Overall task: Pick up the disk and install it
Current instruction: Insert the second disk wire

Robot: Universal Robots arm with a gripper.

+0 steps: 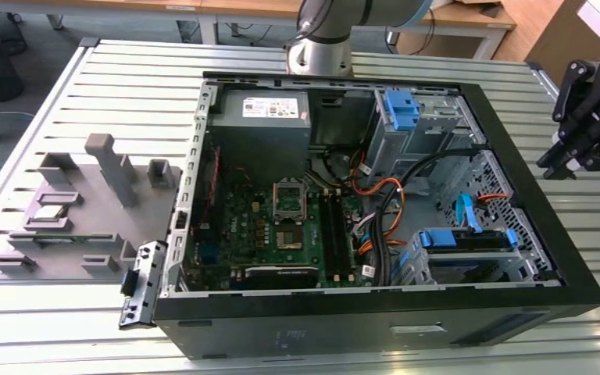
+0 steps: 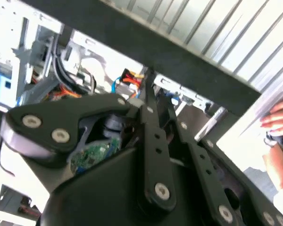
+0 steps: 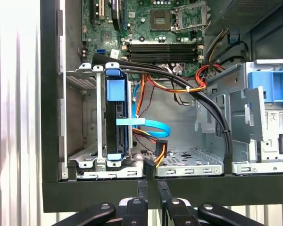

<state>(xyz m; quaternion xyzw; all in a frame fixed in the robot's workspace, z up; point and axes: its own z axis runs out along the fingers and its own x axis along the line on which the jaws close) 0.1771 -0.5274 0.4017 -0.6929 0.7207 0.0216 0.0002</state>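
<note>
Your tool (image 1: 571, 156) hangs just outside the computer case (image 1: 383, 312) at the exterior view's right, fingers slightly open and gripping nothing. The disk (image 3: 117, 120) already stands on edge in its blue caddy within the metal drive cage (image 3: 92, 162), so cables can reach it.

No print can be read: the white label (image 1: 275, 108) on the power supply (image 1: 262, 125) carries only illegible marks.

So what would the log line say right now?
gripper: slightly open, empty, outside computer case | disk: seated in drive cage
</note>
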